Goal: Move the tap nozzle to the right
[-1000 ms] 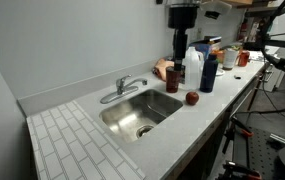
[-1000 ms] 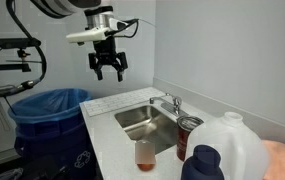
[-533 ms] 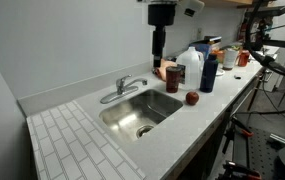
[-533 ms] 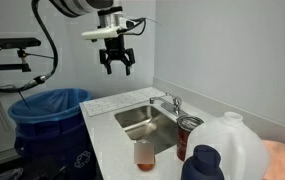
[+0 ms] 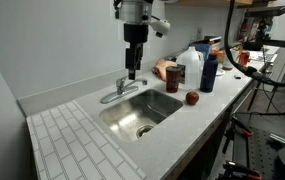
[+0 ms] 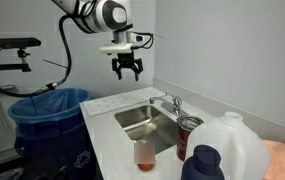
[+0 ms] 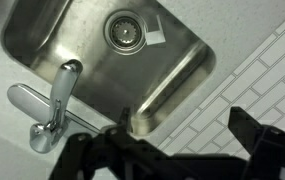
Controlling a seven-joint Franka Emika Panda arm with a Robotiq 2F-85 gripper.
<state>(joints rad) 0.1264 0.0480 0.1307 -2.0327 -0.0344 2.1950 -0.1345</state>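
Observation:
The tap nozzle [image 5: 112,95] is a slim chrome spout that reaches from its lever-handled base at the back of the steel sink [image 5: 154,104] out over the basin. It also shows in an exterior view [image 6: 168,100] and in the wrist view [image 7: 62,90]. My gripper [image 5: 132,72] hangs in the air above the sink's edge by the tiles, fingers pointing down, open and empty. An exterior view [image 6: 129,73] shows it well above the counter, clear of the tap. In the wrist view my fingers [image 7: 182,130] frame the sink's edge.
A white jug [image 5: 191,68], a blue bottle [image 5: 209,72], a red apple [image 5: 192,98] and other items stand beside the sink. A tiled drainboard [image 5: 77,140] lies on its other side. A blue bin [image 6: 47,115] stands past the counter end. A cup [image 6: 145,154] sits next to the white jug.
My gripper has moved toward the back wall, to above the sink's edge by the tiles. The tap has not moved.

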